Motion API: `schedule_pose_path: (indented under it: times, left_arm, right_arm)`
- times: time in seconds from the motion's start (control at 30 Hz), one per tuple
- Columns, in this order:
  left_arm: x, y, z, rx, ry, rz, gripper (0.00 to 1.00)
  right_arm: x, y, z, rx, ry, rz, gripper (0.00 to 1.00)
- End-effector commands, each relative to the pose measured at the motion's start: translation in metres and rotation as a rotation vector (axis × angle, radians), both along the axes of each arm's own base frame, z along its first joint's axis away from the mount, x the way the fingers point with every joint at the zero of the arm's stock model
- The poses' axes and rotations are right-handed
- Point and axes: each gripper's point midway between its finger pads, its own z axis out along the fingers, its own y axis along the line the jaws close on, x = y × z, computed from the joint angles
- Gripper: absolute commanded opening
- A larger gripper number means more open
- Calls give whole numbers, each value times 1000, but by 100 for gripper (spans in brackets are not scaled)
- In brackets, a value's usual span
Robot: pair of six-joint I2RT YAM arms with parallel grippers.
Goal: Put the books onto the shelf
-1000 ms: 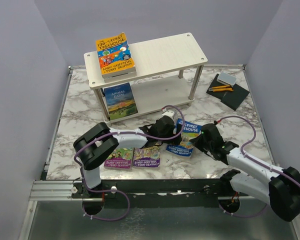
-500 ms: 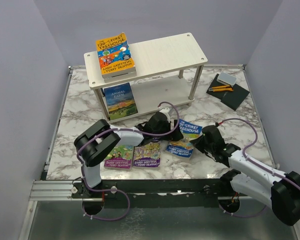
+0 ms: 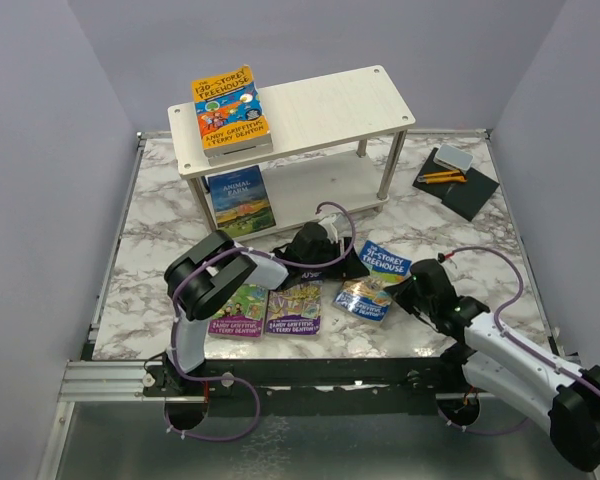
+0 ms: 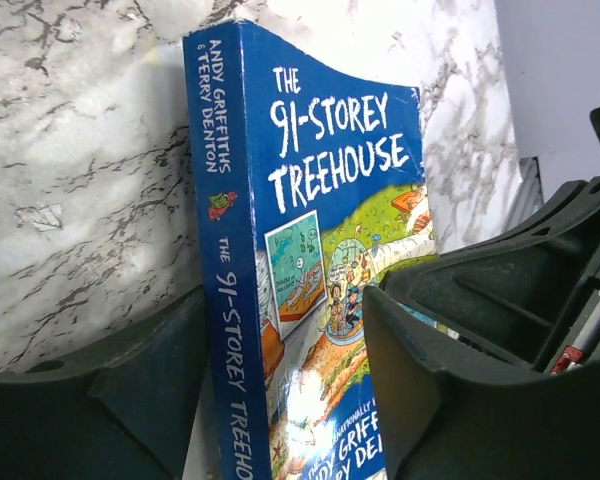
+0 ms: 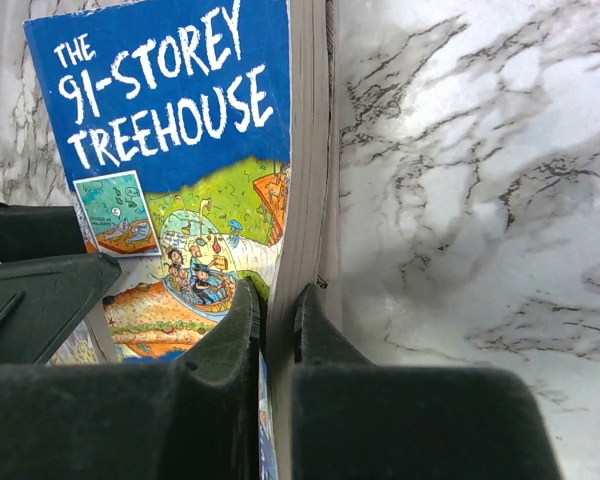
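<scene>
Right gripper (image 5: pixel 278 300) clamped on the page edge of the blue "91-Storey Treehouse" book (image 3: pixel 373 285) — book tilted, toward the near edge of the bench (image 3: pixel 170 220), right of centre. Left gripper (image 4: pixel 285 320) straddles its spine edge — can't tell if gripping

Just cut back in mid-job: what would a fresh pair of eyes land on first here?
The blue book, right of centre on the table, draws the eye: the right pincer is shut on its page edge, and the left pincer straddles its spine. Behind, an orange book lies on the top board of the shelf, at the left end.
</scene>
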Motion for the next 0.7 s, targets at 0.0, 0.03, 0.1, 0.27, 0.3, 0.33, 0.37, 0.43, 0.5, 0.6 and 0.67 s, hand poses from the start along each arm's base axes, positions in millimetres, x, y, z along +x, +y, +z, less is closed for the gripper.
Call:
schedule_pose_path:
  times: [0.0, 0.03, 0.1, 0.27, 0.3, 0.33, 0.37, 0.43, 0.5, 0.6, 0.67]
  left_arm:
    - [-78, 26, -73, 148, 321, -143, 61]
    - [-79, 25, -71, 138, 325, -149, 56]
    - [-83, 22, -70, 119, 343, -165, 52]
    - [-89, 20, -68, 92, 367, -186, 47]
    - [-90, 20, -68, 91, 372, -186, 45]
    - [-91, 19, -66, 85, 373, -188, 44]
    - [-91, 18, -64, 74, 375, -194, 43]
    - [-93, 13, -58, 44, 377, -210, 42]
    - [-96, 8, -52, 18, 384, -220, 37]
    - [-95, 3, -42, -14, 378, -224, 21]
    - [-94, 1, -35, -33, 376, -220, 8]
  right_arm:
    - [-39, -12, -32, -52, 157, 39, 0]
    - [-39, -12, -31, -49, 153, 37, 0]
    - [-39, -12, -30, -45, 147, 32, 0]
    - [-37, -10, -27, -10, 114, 16, 0]
    - [-37, -10, -26, -2, 106, 15, 0]
    - [-37, -10, -26, 5, 99, 11, 0]
    - [-37, -9, -25, 13, 91, 11, 0]
    - [-36, -8, -22, 30, 72, 11, 0]
    - [-34, -8, -17, 49, 45, 6, 0]
    - [-32, -9, -10, 58, 11, 0, 0]
    - [-32, -10, -6, 60, -4, -3, 0]
